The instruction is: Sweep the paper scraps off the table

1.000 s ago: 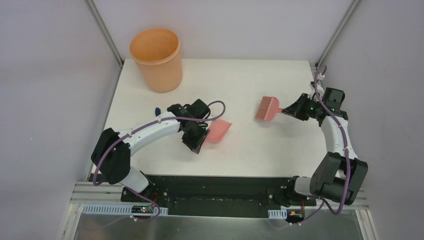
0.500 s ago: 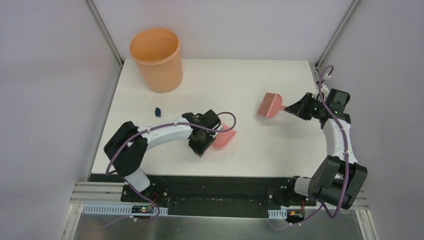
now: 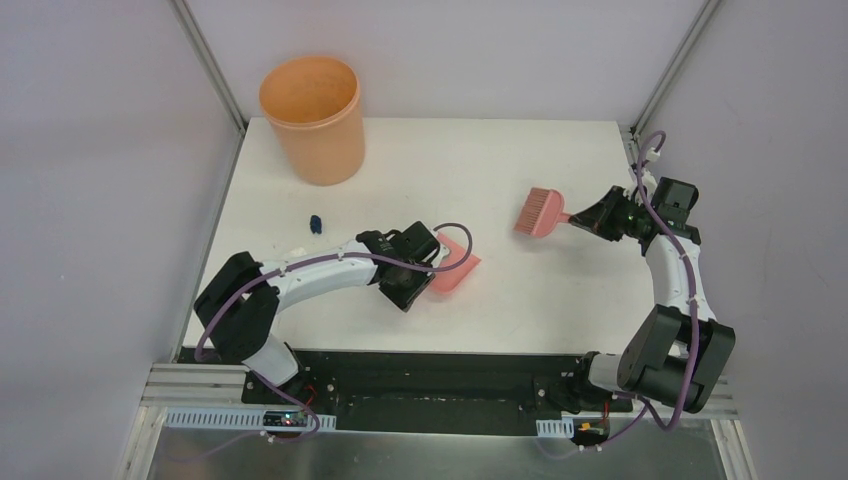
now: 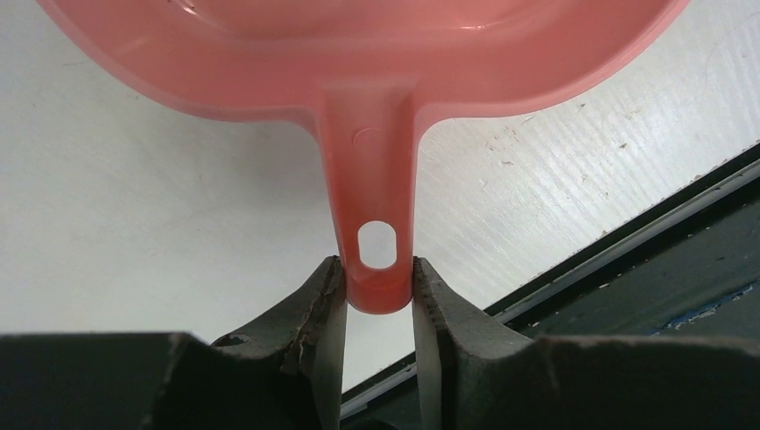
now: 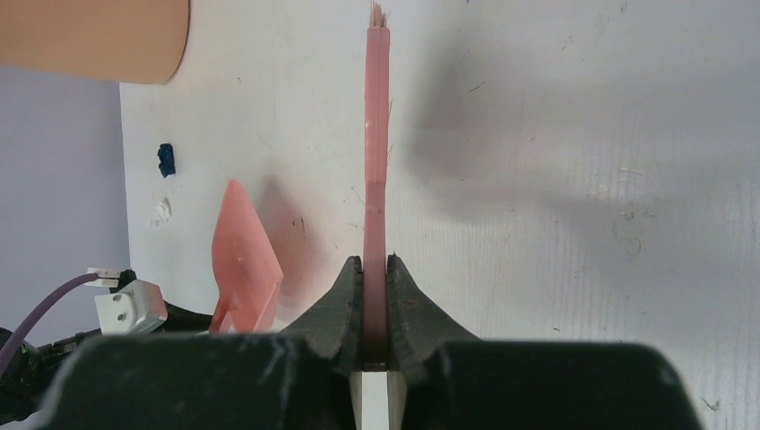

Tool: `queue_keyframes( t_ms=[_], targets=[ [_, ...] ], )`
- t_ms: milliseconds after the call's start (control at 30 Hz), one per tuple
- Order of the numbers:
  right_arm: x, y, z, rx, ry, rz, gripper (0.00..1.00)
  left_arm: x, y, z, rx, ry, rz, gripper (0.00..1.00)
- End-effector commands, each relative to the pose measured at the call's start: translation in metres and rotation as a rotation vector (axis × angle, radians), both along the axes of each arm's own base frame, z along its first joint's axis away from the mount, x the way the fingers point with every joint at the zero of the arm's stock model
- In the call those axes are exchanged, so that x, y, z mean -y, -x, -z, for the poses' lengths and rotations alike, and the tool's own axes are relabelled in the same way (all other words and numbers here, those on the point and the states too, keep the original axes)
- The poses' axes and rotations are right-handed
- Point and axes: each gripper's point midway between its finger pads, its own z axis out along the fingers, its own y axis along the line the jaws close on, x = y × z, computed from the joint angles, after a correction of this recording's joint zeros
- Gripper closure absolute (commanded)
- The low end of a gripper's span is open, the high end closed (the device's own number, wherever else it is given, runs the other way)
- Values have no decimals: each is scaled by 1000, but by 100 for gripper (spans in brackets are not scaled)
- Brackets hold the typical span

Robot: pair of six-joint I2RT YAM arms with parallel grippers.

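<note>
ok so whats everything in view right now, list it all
bucket: one, orange, far left corner of the table
dustpan: one, salmon pink, left of centre, handle in the left hand
brush: one, salmon pink, right of centre, handle in the right hand
dark scrap: one, dark blue, left side, nearer than the bucket
pale scrap: one, whitish, just nearer than the dark scrap
table: one, white, black front edge
posts: two, metal, far corners
left arm, right arm: white and black, purple cables
left hand: shut on the dustpan
right hand: shut on the brush
</note>
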Motion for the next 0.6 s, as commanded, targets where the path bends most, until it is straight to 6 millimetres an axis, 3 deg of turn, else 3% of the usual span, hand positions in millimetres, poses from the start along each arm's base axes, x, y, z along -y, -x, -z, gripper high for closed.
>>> queue_keyframes(
  t_ms=[0, 67, 133, 200, 400, 567],
  targets=[
    [2, -8, -10, 49, -4, -11, 100, 7, -6, 1, 29, 1, 28, 71],
    [2, -8, -10, 48, -5, -12, 100, 7, -6, 1, 29, 1, 30, 70],
    [2, -8, -9, 46, -7, -14, 100, 10, -6, -1, 35, 17, 31, 51],
    [2, -8, -9, 45, -8, -14, 100, 13, -5, -4, 42, 47, 35, 45],
    [1, -8, -9, 45, -9, -18, 100, 14, -6, -11, 91, 85, 25, 47],
    [2, -8, -10, 45, -9, -19, 100, 17, -5, -8, 75, 85, 30, 58]
  ],
)
